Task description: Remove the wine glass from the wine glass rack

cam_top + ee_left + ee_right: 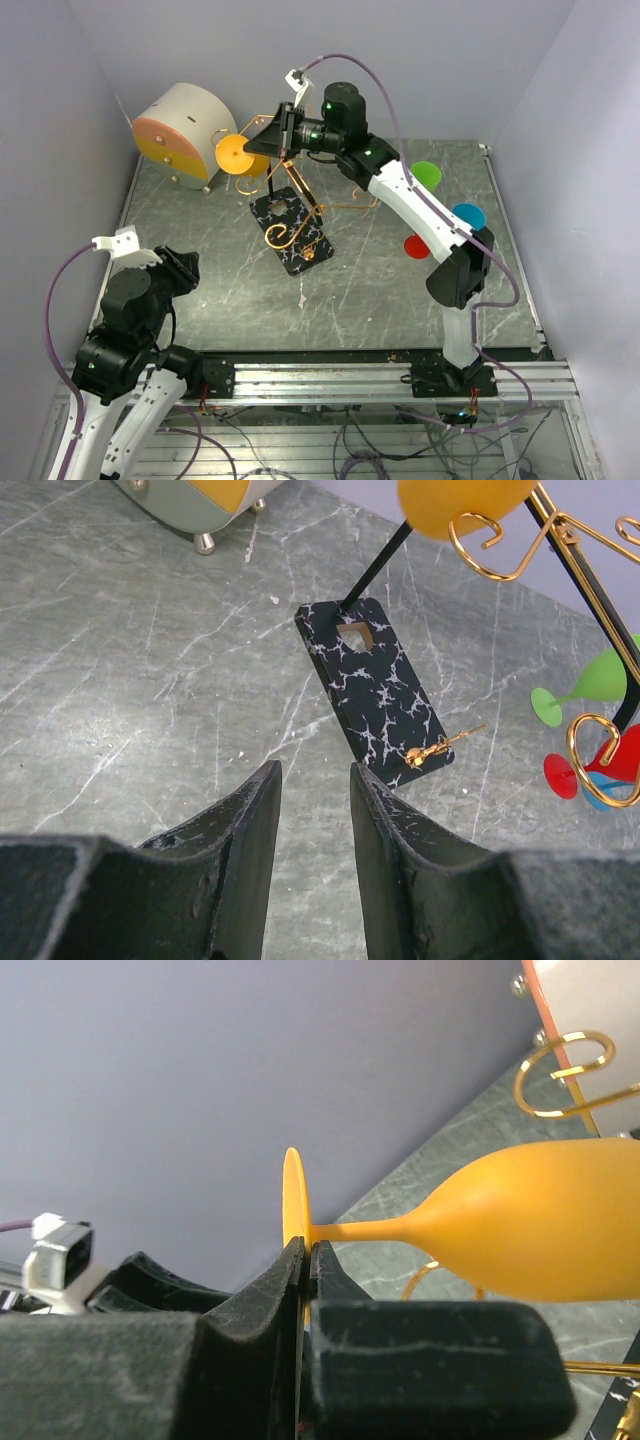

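My right pincer (pixel 305 1255) grips the glass (pixel 540 1225) by its foot.
Jaws tight on the disc; glass sideways by the rack (pixel 300 245); my left pincer (pixel 315 780) stands slightly open, empty.

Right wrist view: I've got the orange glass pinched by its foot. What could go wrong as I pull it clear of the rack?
1. The right gripper pinches only the foot rim of the wine glass, with the bowl hanging out sideways, so it may pivot or slip.
2. Gold scrolls of the wine glass rack sit close by the bowl. A snag could tip the rack, and the open left gripper is not steadying it.
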### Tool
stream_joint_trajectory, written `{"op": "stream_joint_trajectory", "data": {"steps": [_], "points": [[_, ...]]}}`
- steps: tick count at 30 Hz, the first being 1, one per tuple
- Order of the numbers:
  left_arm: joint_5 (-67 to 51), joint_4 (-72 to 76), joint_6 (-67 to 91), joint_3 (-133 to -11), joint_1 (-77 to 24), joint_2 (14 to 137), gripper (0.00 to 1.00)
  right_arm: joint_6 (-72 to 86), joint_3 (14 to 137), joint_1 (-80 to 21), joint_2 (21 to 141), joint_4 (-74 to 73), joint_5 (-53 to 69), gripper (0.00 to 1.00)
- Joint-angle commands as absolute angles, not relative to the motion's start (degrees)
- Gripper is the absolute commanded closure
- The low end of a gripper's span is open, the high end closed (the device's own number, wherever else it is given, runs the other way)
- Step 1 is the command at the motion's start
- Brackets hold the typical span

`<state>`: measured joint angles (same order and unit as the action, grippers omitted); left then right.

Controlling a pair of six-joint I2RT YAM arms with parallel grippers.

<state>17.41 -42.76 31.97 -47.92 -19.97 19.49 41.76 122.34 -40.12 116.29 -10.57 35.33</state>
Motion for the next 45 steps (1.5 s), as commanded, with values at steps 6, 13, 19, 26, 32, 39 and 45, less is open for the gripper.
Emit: {"op": "stream_joint_trajectory", "data": {"steps": [6, 13, 19, 26, 32, 39, 45], "points": [[18.6, -42.2, 32.4, -47.7, -19.8, 20.0, 0.55, 41.6, 123.0, -38.2, 104.6, -6.1, 36.6, 1.0], [17.7, -41.0, 32.2, -47.3, -19.8, 20.3, 0.52, 25.4, 116.6, -39.2, 91.8, -13.2, 29.8, 1.0], [5.9, -40.3, 43.4, -51.5, -19.8, 25.7, 0.43, 5.8, 96.8, -42.5, 73.4, -21.6, 11.2, 1.0], [-17.9, -31.3, 62.1, -60.7, -19.8, 35.8, 0.35, -2.8, 79.5, -44.8, 55.6, -22.9, 0.9, 1.0], [-35.3, -21.8, 79.2, -62.0, -19.8, 41.2, 0.3, -5.2, 76.5, -44.8, 51.9, -23.4, 2.3, 1.0], [-36.8, -14.6, 93.0, -57.3, -19.8, 40.8, 0.23, -6.0, 77.9, -45.6, 56.3, -20.8, 5.7, 1.0], [-35.9, -16.5, 92.5, -59.6, -19.8, 42.9, 0.21, -7.5, 81.3, -52.5, 61.2, -19.4, 2.2, 1.0]]}}
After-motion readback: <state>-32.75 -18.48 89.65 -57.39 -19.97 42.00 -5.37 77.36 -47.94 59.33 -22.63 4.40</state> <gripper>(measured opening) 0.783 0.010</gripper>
